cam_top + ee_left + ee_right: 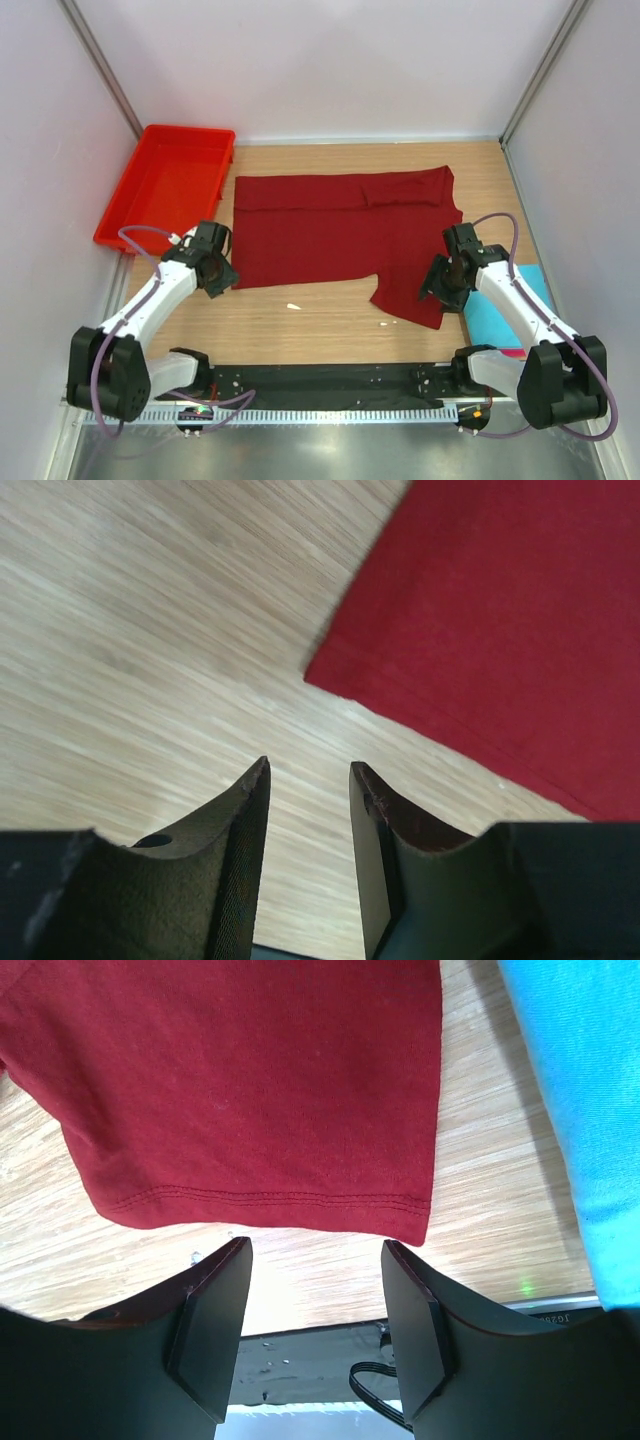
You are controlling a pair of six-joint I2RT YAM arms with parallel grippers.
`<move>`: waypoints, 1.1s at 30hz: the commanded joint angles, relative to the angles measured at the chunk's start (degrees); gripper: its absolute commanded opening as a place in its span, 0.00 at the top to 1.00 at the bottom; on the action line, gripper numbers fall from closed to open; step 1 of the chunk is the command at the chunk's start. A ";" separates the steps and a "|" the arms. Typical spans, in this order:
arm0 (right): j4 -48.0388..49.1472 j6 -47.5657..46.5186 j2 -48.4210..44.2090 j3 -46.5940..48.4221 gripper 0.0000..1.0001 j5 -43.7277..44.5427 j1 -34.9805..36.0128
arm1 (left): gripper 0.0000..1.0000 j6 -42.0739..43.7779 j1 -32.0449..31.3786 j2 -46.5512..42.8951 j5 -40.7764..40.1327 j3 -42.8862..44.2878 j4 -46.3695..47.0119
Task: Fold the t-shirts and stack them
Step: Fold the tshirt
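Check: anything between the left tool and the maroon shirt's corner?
Nothing: only bare wooden table between the left tool and the maroon shirt, shown in the left wrist view.

The dark maroon t-shirt (340, 235) lay flat and spread wide across the middle of the tabletop (300, 330), its far edge doubled over in a band and one sleeve (410, 295) jutting toward the near right. The turquoise t-shirt (495, 318) lay flat at the near right, just beside that sleeve but apart from it. A sliver of the pink t-shirt (511, 352) showed at its near edge.
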 commanded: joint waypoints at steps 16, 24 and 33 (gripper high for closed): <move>3.29 1.83 2.55 2.45 0.40 -0.09 -0.12 | 0.56 5.97 2.20 15.16 0.44 3.05 10.90; 3.29 2.09 3.08 3.15 0.40 0.61 -0.12 | 0.64 5.62 2.20 19.65 -0.09 2.87 11.16; 2.15 3.94 3.34 2.10 0.40 5.44 -0.12 | 1.00 6.93 3.60 19.39 -3.51 2.26 11.17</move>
